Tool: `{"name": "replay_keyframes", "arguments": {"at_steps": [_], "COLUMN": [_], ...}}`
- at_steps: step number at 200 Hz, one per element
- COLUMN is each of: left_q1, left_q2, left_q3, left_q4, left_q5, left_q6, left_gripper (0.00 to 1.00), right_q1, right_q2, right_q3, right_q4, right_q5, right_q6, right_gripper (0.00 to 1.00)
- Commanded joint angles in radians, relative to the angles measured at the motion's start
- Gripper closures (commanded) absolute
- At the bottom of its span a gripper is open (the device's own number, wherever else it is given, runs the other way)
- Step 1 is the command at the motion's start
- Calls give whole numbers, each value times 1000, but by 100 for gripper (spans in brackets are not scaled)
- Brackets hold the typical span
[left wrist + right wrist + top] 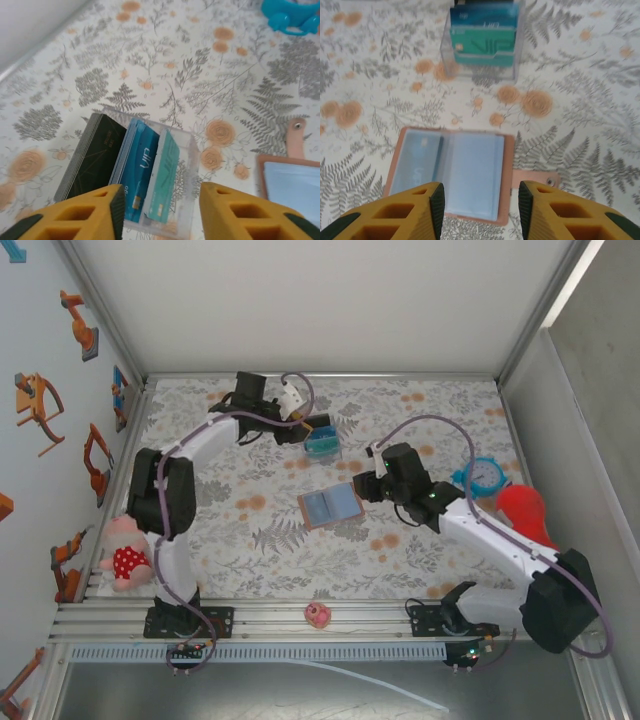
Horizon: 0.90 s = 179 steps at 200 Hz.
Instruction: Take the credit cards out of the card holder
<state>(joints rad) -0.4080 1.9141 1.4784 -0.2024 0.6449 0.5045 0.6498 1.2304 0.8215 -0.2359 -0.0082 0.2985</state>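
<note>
The tan-brown card holder (pixel 330 507) lies open and flat on the flowered cloth mid-table, with its strap (pixel 535 179) sticking out to the right. Through its left blue-grey pocket I see a pale blue credit card (pixel 412 165). My right gripper (pixel 480 200) hovers open well above the table by the holder's right side, with nothing between its fingers. Further back stands a clear box (pixel 182 165) holding black, blue and teal cards upright. My left gripper (pixel 160 205) is open over that box, its fingers either side of the teal card (pixel 165 175) and apart from it.
A blue alarm clock (pixel 486 474) and a red object (pixel 525 510) sit at the right, close to my right arm. A plush pig (pixel 125 555) lies at the left edge and a small pink toy (pixel 318 615) on the front rail. Walls enclose the table.
</note>
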Motion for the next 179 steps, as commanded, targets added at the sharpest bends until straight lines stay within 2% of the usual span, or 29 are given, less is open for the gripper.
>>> {"name": "replay_keyframes", "arguments": {"at_steps": [1, 19, 44, 65, 70, 99, 120, 140, 179], "left_q1": [-3, -3, -5, -13, -14, -29, -35, -35, -37], "left_q2": [-135, -246, -385, -488, -510, -635, -710, -766, -807], "left_q3": [-132, -283, -495, -620, -640, -728, -764, -785, -800], "left_q4": [201, 333, 512, 537, 525, 421, 347, 297, 261], "left_q5": [-41, -90, -193, -329, -374, -624, -747, -798, -812], "left_q6": [-192, -349, -546, -631, -645, -695, -722, -738, -741], "left_gripper": [51, 43, 20, 0, 3, 3, 3, 3, 3], "right_q1": [61, 109, 173, 211, 220, 268, 282, 286, 286], "right_q2": [73, 155, 279, 368, 387, 495, 556, 593, 644], "right_q3": [67, 110, 185, 248, 263, 337, 376, 400, 424], "right_q4": [-51, -79, -125, -163, -173, -226, -247, -252, -258], "right_q5": [34, 58, 79, 76, 76, 94, 97, 93, 102], "right_q6": [15, 14, 4, -7, -11, -31, -41, -44, -48], "right_gripper": [56, 56, 57, 56, 55, 52, 50, 48, 46]}}
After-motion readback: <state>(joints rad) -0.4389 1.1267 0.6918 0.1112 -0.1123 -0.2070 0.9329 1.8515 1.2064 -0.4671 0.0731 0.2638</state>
